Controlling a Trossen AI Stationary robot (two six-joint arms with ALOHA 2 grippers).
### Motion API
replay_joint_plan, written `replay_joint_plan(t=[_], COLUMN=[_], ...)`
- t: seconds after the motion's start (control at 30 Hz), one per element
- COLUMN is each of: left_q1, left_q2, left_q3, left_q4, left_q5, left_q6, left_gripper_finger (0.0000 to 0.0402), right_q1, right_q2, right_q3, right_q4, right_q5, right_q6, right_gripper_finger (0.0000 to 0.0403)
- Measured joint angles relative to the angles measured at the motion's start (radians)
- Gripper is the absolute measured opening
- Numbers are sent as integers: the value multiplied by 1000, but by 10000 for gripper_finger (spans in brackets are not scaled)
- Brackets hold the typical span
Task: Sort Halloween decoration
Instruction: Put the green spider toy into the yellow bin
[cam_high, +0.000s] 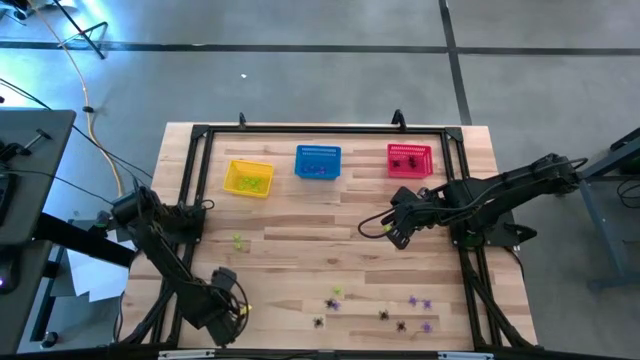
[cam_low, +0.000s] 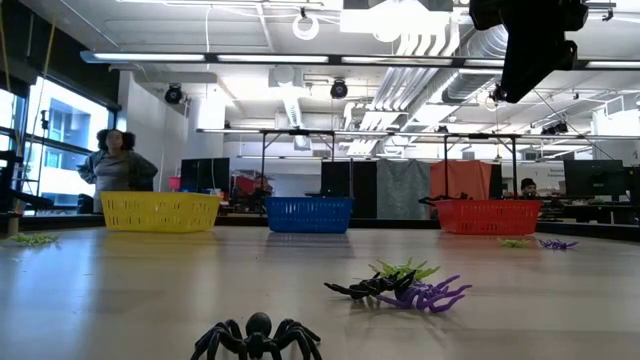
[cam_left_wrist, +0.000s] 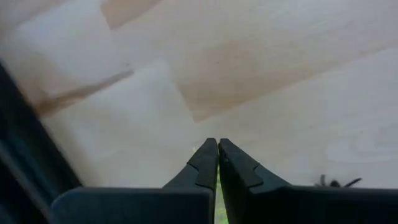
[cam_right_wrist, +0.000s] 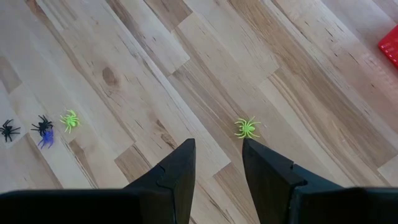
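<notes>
Fingers of the left gripper (cam_left_wrist: 217, 163) pressed together, a sliver of yellow-green just visible low between them, too little to identify; moving low over the near left corner of the pale wooden plank table (cam_high: 300, 250). Fingers of the right gripper (cam_right_wrist: 216, 163) spread apart with nothing between, hanging above the table's right half, over a small yellow-green plastic spider (cam_right_wrist: 247, 127) lying flat on the boards. Scattered along the near edge: tiny purple, black and yellow-green spider trinkets (cam_high: 380, 308), individual shapes hard to make out from above. One lone yellow-green trinket (cam_high: 237, 240) at mid-left. Along the far edge, a yellow mesh basket (cam_high: 248, 178), blue mesh basket (cam_high: 318, 161) and red mesh basket (cam_high: 410, 159), contents mostly indistinct. Black spider (cam_low: 257, 339) nearest in the low view, partly cut off by the frame.
</notes>
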Motion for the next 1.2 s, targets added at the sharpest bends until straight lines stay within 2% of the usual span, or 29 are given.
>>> replay_joint_plan(t=[0.33,0.53,0.87,1.07,1.2], left_q1=[104,239,592,787,908], left_q2=[-4,-4,-6,-56,-98], left_q3=[113,132,132,132,132], left_q4=[-287,-417,-414,-380,-345], left_q5=[-71,-187,-424,-559,-595], left_q6=[190,382,878,1117,1255], left_gripper_finger=[1,0,0,0,0], right_q1=[0,0,0,0,0], right_q2=[0,0,0,0,0], right_q3=[0,0,0,0,0], right_q4=[0,0,0,0,1], right_q5=[0,0,0,0,0], right_q6=[0,0,0,0,0], right_gripper_finger=[130,130,130,130,130])
